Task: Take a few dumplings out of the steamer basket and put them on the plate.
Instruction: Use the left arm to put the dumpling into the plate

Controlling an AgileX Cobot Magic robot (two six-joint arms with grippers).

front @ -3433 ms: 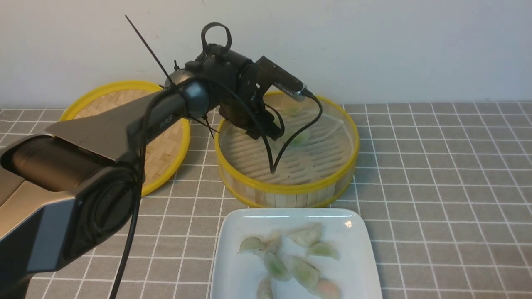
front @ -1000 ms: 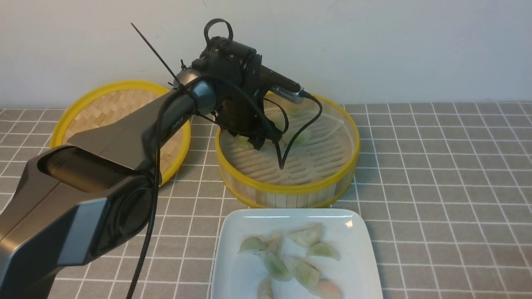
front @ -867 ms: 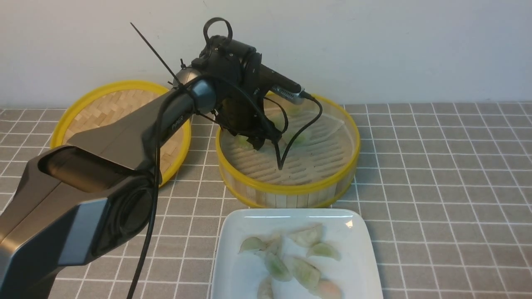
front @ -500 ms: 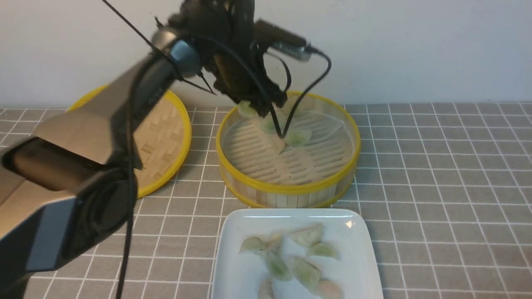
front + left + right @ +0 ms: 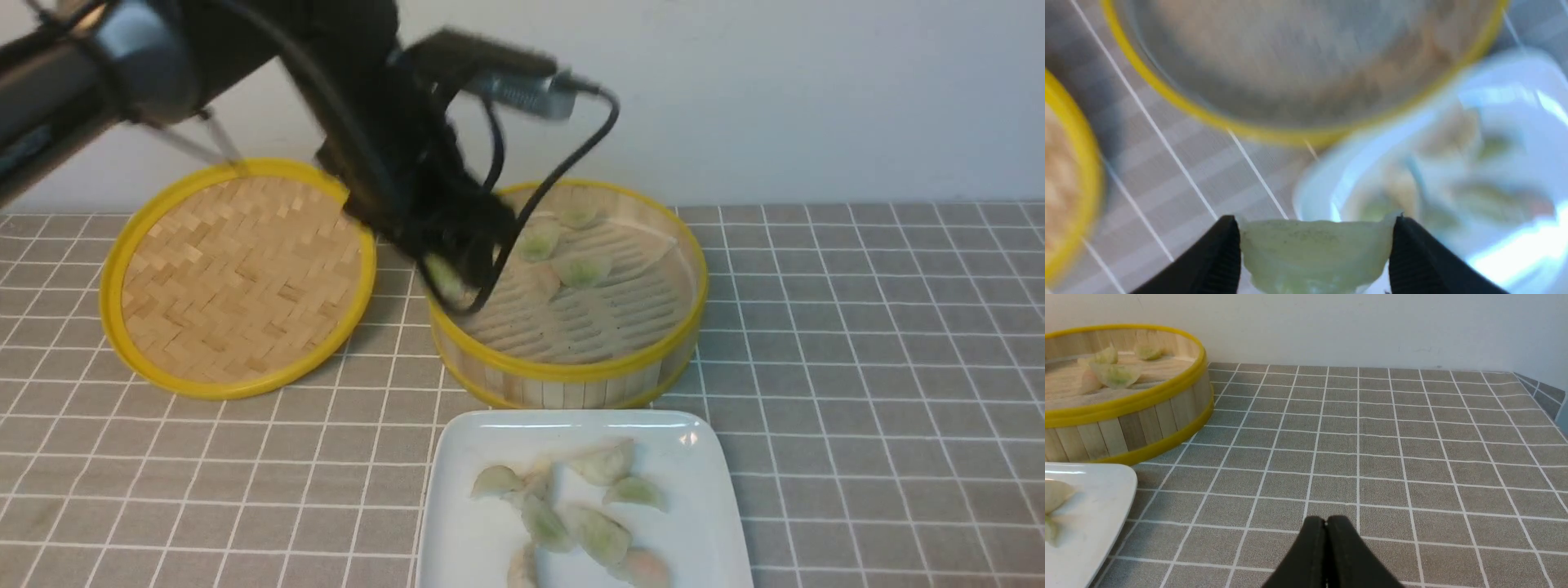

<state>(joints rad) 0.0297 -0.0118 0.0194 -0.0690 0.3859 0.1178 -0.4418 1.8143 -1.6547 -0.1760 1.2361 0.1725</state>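
My left gripper (image 5: 451,286) is shut on a pale green dumpling (image 5: 443,276) and hangs, blurred by motion, over the near left rim of the steamer basket (image 5: 571,377). In the left wrist view the held dumpling (image 5: 1314,251) spans the gap between both black fingers (image 5: 1218,259), above the table beside the plate (image 5: 1310,192). Several dumplings (image 5: 581,268) lie on the basket's slatted floor. The white plate (image 5: 482,445) in front of the basket holds several dumplings (image 5: 600,535). My right gripper (image 5: 1326,522) is shut and empty, low over the table right of the plate (image 5: 1098,498).
The flat woven yellow-rimmed lid (image 5: 237,273) lies left of the basket. A grey tiled cloth (image 5: 857,367) covers the table, and a white wall stands close behind. A black cable (image 5: 563,171) loops from the left wrist over the basket.
The left gripper has risen out of the basket with a dumpling and swung leftward and nearer, to the near left rim. The arm has lifted high.
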